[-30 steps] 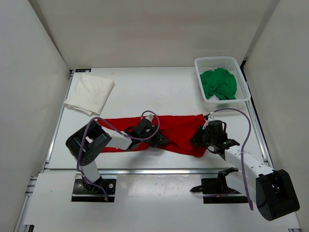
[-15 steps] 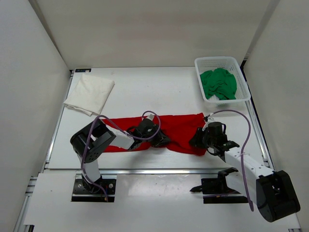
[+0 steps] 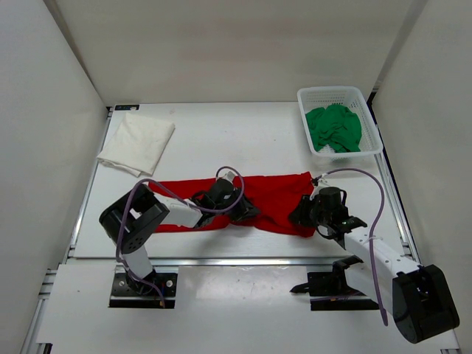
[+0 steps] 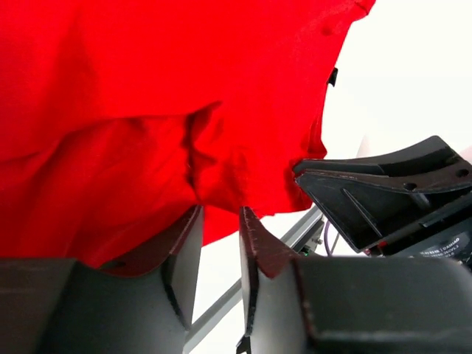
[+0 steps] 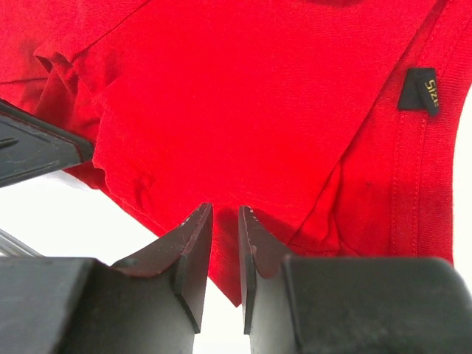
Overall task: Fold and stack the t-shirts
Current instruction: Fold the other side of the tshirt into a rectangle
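The left end effector (image 4: 220,212) has its two fingers drawn almost together, and a bunched fold of the red t-shirt (image 3: 273,195) comes down just to their tips. I judge that it is pinching the cloth near the middle of the shirt's near edge. The right end effector (image 5: 223,210) stands the same way, with only a narrow slit between the fingers and red cloth inside it. It seems to grip the near hem towards the shirt's right end, not far from the small black size label (image 5: 422,90).

The red t-shirt lies stretched across the desk (image 3: 236,140) as a long band just in front of the two arms. It is already narrower than an open shirt would be, so I believe a first lengthwise fold is under way or just made, but it is not yet a compact packet.

Beyond the left end of the red t-shirt, farther from the arms, the white t-shirt (image 3: 136,141) lies as a flat folded piece, which looks finished. Beyond the right end of the red t-shirt, the green t-shirt (image 3: 333,129) sits crumpled inside the white basket (image 3: 332,91), not folded.

In my estimate about one third of the task is done. The red shirt has to be finished and laid on the white one, and then the green one has to be taken out, folded and stacked.
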